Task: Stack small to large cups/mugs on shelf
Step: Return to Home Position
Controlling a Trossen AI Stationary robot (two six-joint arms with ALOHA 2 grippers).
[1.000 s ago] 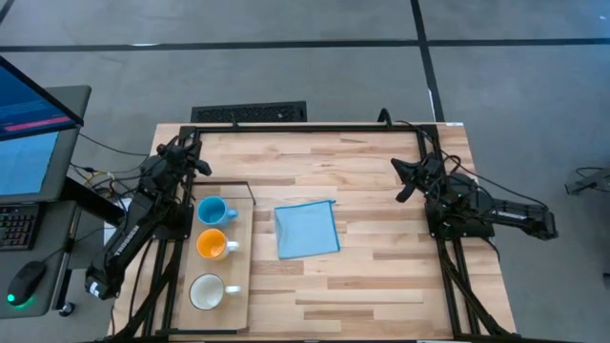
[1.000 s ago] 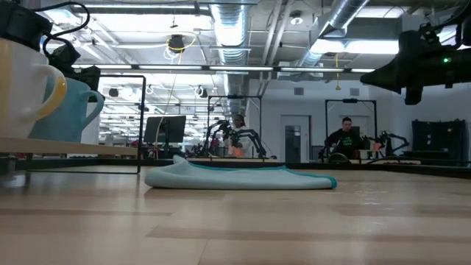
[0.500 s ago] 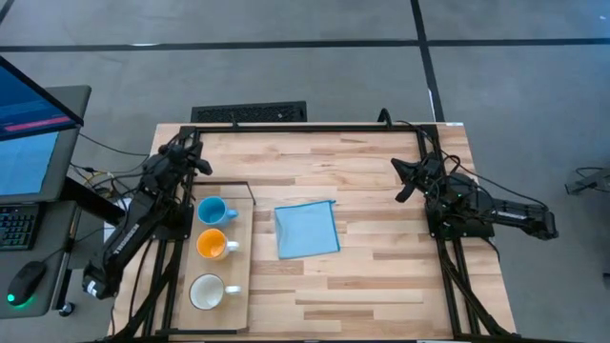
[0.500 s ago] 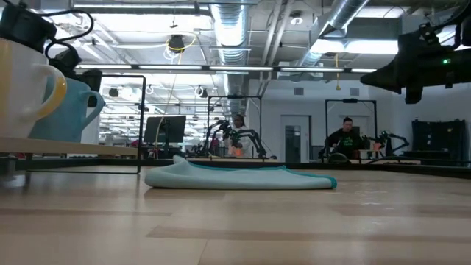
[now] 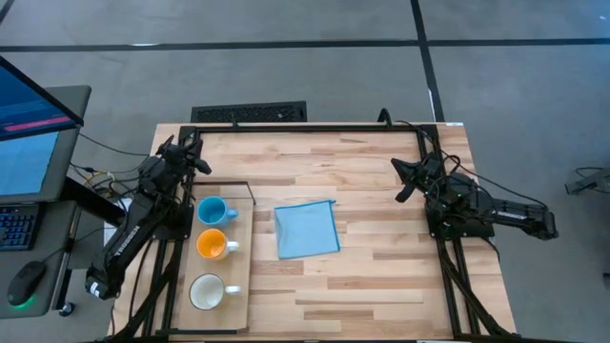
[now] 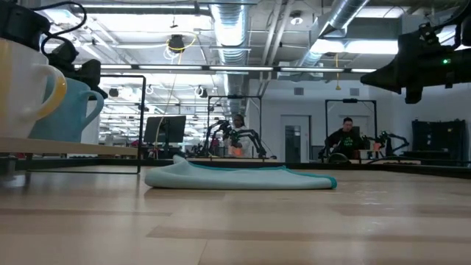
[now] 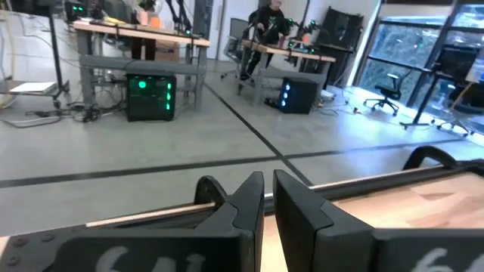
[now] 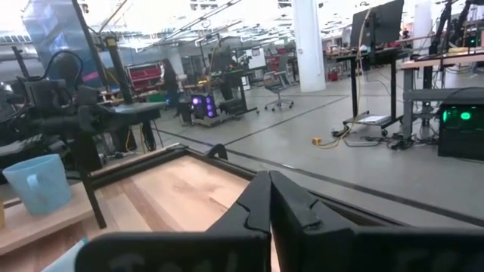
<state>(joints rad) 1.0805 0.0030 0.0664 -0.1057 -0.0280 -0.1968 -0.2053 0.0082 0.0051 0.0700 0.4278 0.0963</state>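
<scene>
Three mugs stand upright on their bases in a row on the pale wood shelf (image 5: 235, 286) at the table's left: a light blue one (image 5: 212, 211) farthest, an orange one (image 5: 210, 245) in the middle, a white one (image 5: 205, 292) nearest. Their handles point toward the table's right. My left gripper (image 5: 197, 158) hovers shut beyond the shelf's far end, near the black wire frame (image 5: 250, 191). My right gripper (image 5: 401, 181) is shut and empty above the table's far right. In the low view the white mug (image 6: 20, 81) hides part of the blue mug (image 6: 72, 110).
A light blue square cloth (image 5: 307, 230) lies flat on the table's middle, just right of the shelf. Black frame rails run along the far edge (image 5: 305, 127) and both sides. Bare wood lies between the cloth and the right arm. People sit at desks in the room behind.
My left gripper has shifted a little toward the table's far-left corner, away from the blue mug, staying shut. The mugs, the cloth and my right arm have kept still.
</scene>
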